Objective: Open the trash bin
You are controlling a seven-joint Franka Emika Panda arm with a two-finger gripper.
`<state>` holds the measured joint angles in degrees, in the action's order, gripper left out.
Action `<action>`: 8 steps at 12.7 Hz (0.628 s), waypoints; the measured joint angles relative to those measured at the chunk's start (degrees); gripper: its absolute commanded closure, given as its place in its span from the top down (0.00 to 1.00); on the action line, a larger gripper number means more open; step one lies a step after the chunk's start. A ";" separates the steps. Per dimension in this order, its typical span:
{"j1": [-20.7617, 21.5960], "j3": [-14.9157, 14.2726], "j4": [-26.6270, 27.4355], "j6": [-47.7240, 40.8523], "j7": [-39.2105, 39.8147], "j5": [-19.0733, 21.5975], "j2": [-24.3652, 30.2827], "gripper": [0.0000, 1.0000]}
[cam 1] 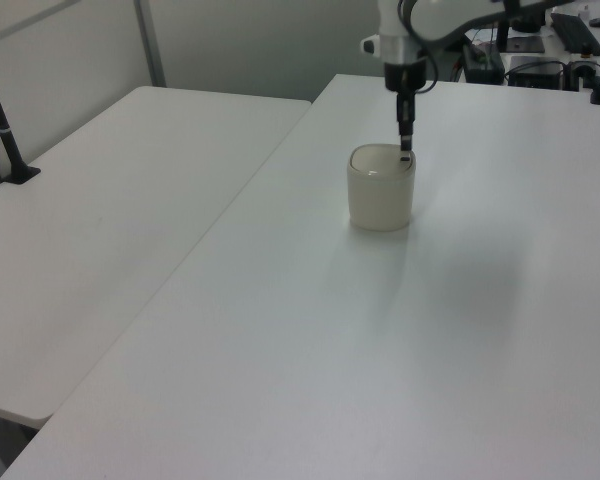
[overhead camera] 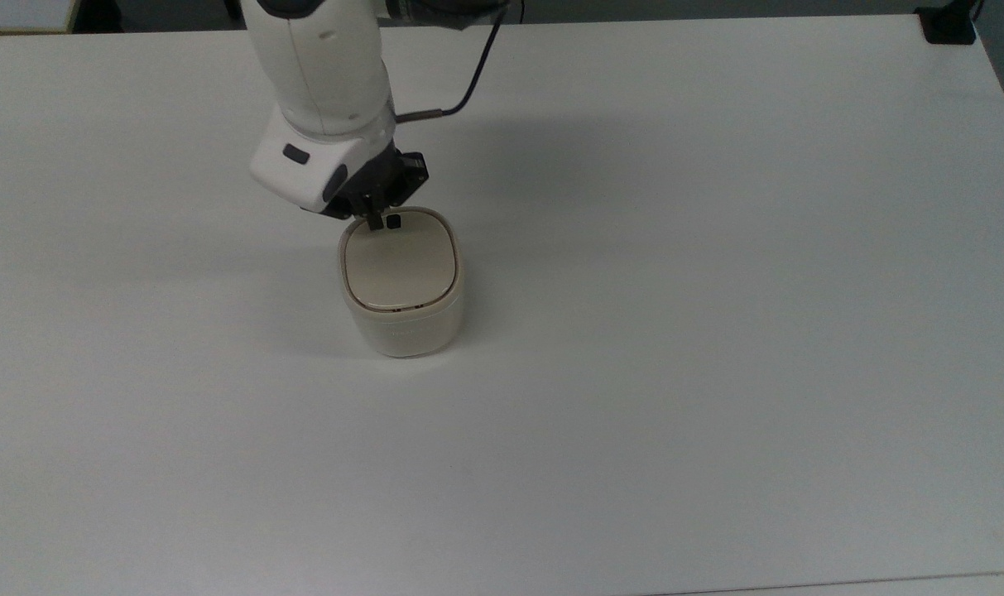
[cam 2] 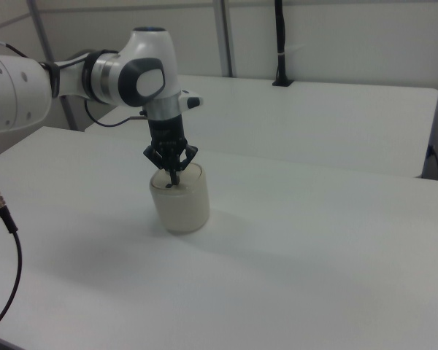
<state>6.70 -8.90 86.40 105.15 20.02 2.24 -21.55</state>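
The trash bin (overhead camera: 402,327) stands upright near the middle of the white table (overhead camera: 717,331), cream-beige with a flat tan lid (overhead camera: 398,265) lying closed. Its small black button (overhead camera: 394,222) sits at the lid's far edge in the top view. My gripper (overhead camera: 375,222) points straight down with its fingers shut together and nothing held. Its tips are at the lid's button edge, just to the button's left in the top view. In the left view the gripper (cam 1: 404,148) hangs right over the bin (cam 1: 381,195). In the right view the gripper (cam 2: 174,179) meets the top of the bin (cam 2: 181,200); whether it touches, I cannot tell.
The arm's cable (overhead camera: 468,83) trails back toward the table's far edge. A black clamp (overhead camera: 948,25) sits at the top view's far right corner. A second white table (cam 1: 110,210) adjoins on the left view's left, with a black post (cam 1: 5,130) on it.
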 measured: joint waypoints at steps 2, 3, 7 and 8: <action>0.81 -0.02 -0.53 2.54 -1.12 0.07 -1.05 0.00; 0.89 -0.02 -0.43 3.42 -1.21 0.09 -1.24 0.00; 0.86 -0.07 -0.66 4.01 -1.22 0.09 -1.34 0.01; 0.73 -0.28 -0.76 4.06 -1.22 0.09 -1.00 0.02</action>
<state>7.43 -9.19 85.65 109.21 18.80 2.33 -22.55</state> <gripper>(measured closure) 0.991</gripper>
